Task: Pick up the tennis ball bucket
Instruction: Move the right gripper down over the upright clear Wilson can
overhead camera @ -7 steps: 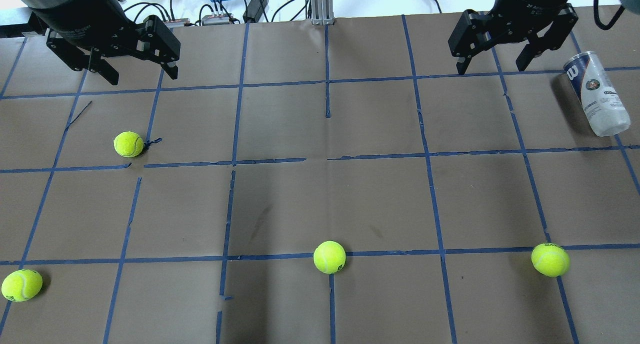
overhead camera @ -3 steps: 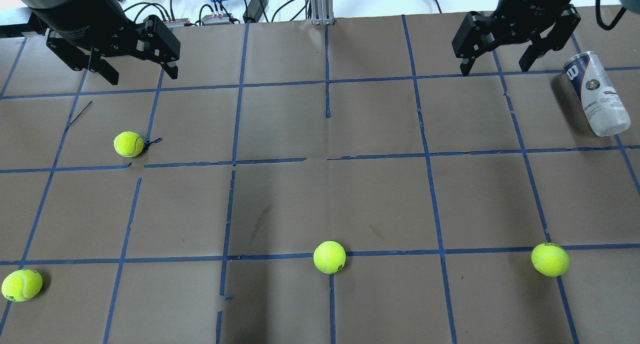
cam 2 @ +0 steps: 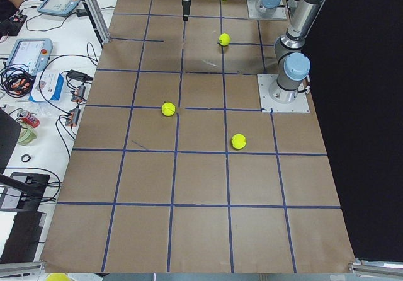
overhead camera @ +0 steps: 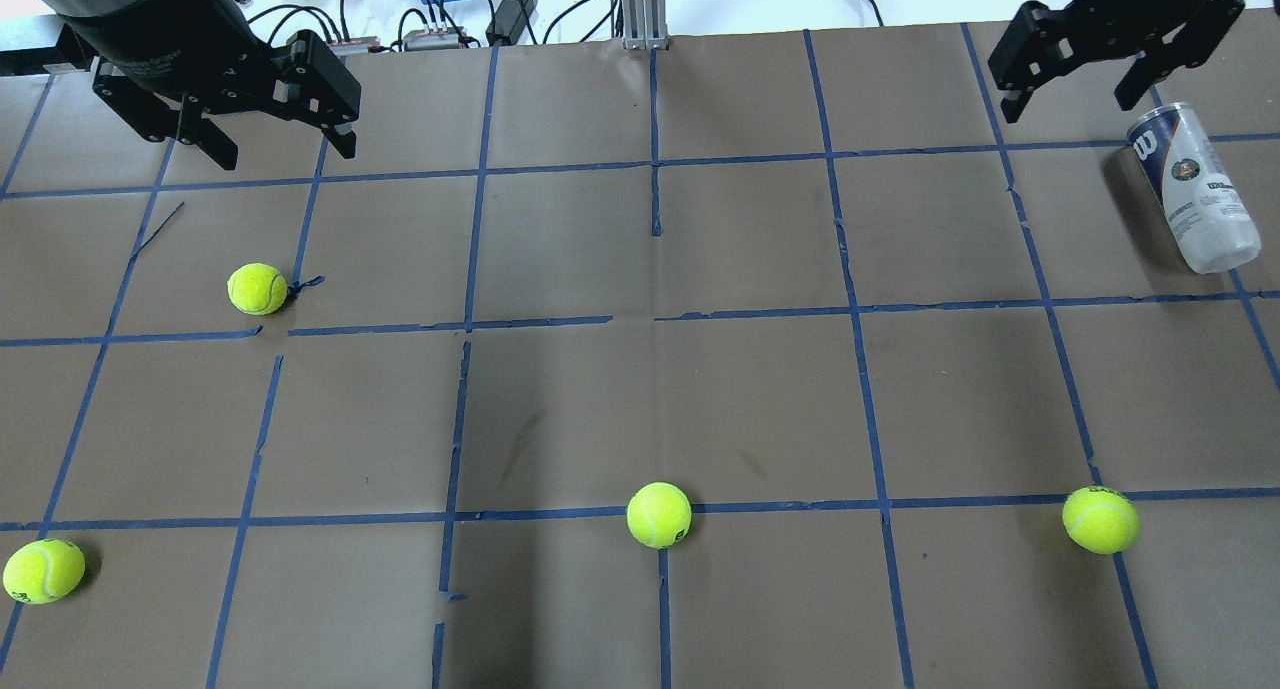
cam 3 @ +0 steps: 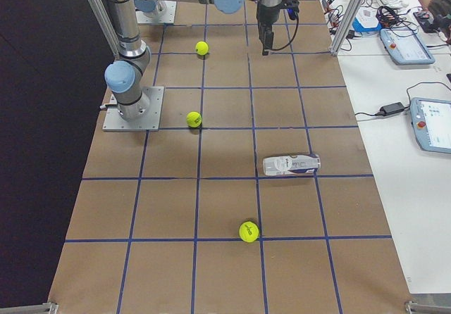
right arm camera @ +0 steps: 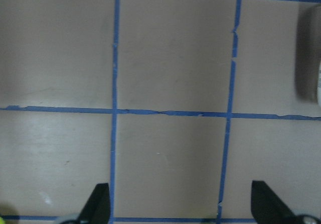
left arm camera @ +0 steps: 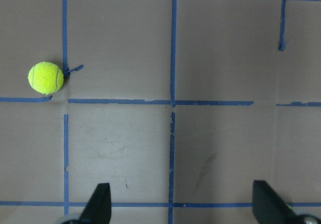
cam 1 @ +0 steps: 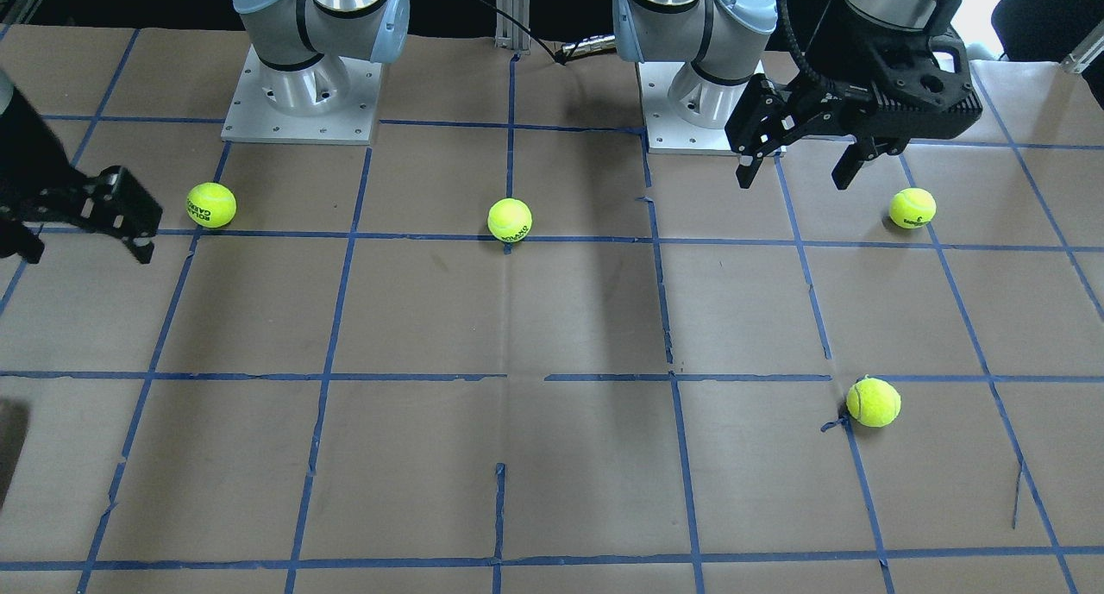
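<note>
The tennis ball bucket [overhead camera: 1195, 189], a clear can with a white and navy label, lies on its side at the table's far right; it also shows in the exterior right view [cam 3: 291, 165]. My right gripper [overhead camera: 1065, 107] is open and empty, hanging above the table just left of the can's far end and not touching it. In the front view it sits at the left edge [cam 1: 84, 251], and the can is out of frame there. My left gripper [overhead camera: 285, 154] is open and empty over the far left of the table, also seen in the front view [cam 1: 792, 180].
Several yellow-green tennis balls lie on the brown taped table [overhead camera: 700, 389]: one at left [overhead camera: 257, 289], one at front left [overhead camera: 42, 571], one at front centre [overhead camera: 659, 515] and one at front right [overhead camera: 1100, 520]. Cables and boxes [overhead camera: 440, 9] lie beyond the far edge.
My right gripper has moved right and farther away, closing in on the can's far end. The left gripper, the can and the balls have not moved.
</note>
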